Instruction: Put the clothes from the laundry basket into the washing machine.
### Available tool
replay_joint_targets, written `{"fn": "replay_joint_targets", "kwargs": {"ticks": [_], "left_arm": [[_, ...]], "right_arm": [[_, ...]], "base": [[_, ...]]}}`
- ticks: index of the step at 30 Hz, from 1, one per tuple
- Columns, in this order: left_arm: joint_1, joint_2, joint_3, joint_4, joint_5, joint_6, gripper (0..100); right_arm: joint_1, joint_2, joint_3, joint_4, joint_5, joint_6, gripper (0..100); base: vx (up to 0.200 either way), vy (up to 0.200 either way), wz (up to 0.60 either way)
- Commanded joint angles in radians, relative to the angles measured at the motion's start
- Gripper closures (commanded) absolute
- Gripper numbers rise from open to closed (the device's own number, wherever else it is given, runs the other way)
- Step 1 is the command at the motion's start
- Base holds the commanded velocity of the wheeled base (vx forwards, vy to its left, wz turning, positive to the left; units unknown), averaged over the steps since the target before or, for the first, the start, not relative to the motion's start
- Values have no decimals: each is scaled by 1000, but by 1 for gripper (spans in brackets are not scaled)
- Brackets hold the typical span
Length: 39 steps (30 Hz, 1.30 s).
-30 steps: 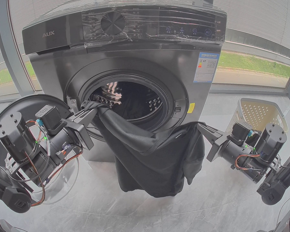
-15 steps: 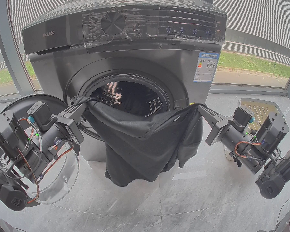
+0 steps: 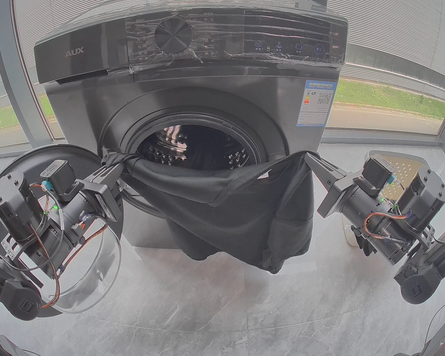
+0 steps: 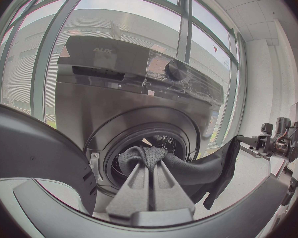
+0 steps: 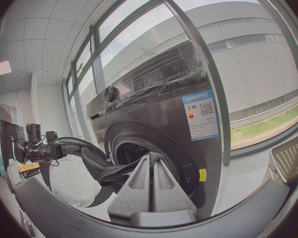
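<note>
Grey tiled floor (image 3: pixel 232 317), glazed wall behind, slatted building and grass strip outside. Item 1: washing machine (image 3: pixel 84 114), dark grey front-loader, door (image 3: pixel 39 156) swung open to its left, drum opening (image 3: pixel 198 147) dark, contents unclear. Item 2: black garment (image 3: pixel 242 208), stretched across the machine's front just below the opening, bulk hanging clear of the floor. Item 3: left gripper (image 3: pixel 116 165), clamped on one end of the garment, at the opening's left edge. Item 4: right gripper (image 3: pixel 311 160), clamped on the other end, just off the machine's right front corner. Item 5: laundry basket (image 3: pixel 405 169), pale, perforated, on the floor right of the machine; something dark inside per right wrist view. Step in hand (est.): garment lifted and spread at approx. mouth height, ready to load. Next move prob. left gripper opens and lets go of its end at the opening's left edge, while the right keeps its end out at the right, w/ the bulk still hanging. Markings: maker's badge (image 3: pixel 74 52) upper left of the front panel; blue-edged energy label (image 3: pixel 315 103) w/ QR code, upper right of the opening; small yellow sticker (image 5: pixel 202 175) right of the opening; dial (image 3: pixel 173 35) and touch icons under clear film. Text not transcribed.
</note>
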Motion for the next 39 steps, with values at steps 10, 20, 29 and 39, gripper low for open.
{"fn": "replay_joint_targets", "kwargs": {"ticks": [10,20,29,39], "left_arm": [[14,56,60,0,2,8,100],[23,71,48,-6,2,5,100],[25,67,57,-6,-9,6,100],[11,74,89,-8,-14,8,0]], "right_arm": [[3,-1,-14,-8,0,0,100],[3,1,-12,-8,0,0,100],[11,1,-12,-8,0,1,100],[26,3,-15,-8,0,6,100]], "base": [[0,0,0],[0,0,0],[0,0,0],[0,0,0]]}}
